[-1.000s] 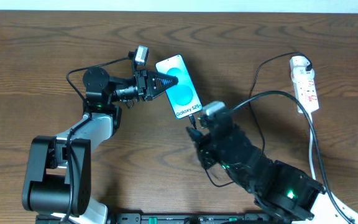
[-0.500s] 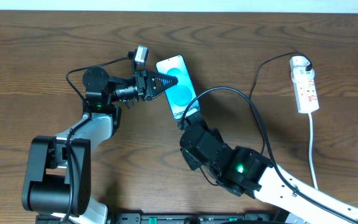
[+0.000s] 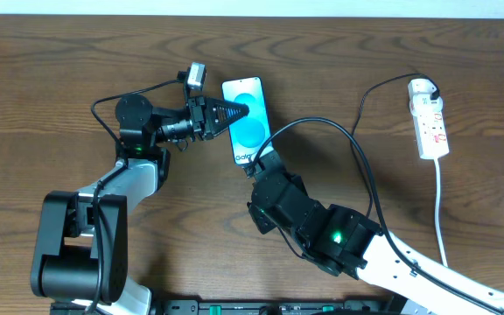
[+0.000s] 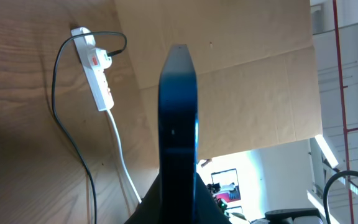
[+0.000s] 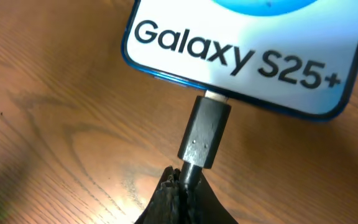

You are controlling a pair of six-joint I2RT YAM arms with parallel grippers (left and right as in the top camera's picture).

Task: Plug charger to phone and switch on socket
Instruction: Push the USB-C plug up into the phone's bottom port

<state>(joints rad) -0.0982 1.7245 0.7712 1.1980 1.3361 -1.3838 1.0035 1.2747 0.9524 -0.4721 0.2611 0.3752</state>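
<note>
Your phone (image 3: 250,129), a slim blue-edged slab with a bright blue screen, has swung since a second ago. Its lower end pointed toward the lower right of the overhead frame, and it now stands nearly straight up and down just above centre. The left gripper (image 3: 237,111) is pinched on the phone's long left edge, and the left wrist view shows the slab edge-on between its fingers. Your right gripper (image 3: 257,168) has come in from the right and now sits directly under the phone's bottom end. It is pressed together on the charger (image 3: 350,144), the thin black cable, just behind its small black plug (image 5: 204,130). In the right wrist view the plug meets the port below the "Galaxy S25+" lettering. A sliver of bright metal shows at the joint, so judge it entered but perhaps not fully seated. That leaves a last push and then the switch. The socket (image 3: 430,115), a narrow white power strip with red switch marks, lies well apart at the upper right, and its thick white cord (image 3: 439,210) runs down the right side. Between you and it the black cable arches in a wide loop, so expect it to drag if the right arm crosses there. The brown wooden table (image 3: 51,61) has bare room at the upper left and upper centre-right, and its far edge runs close above the phone's top.
</note>
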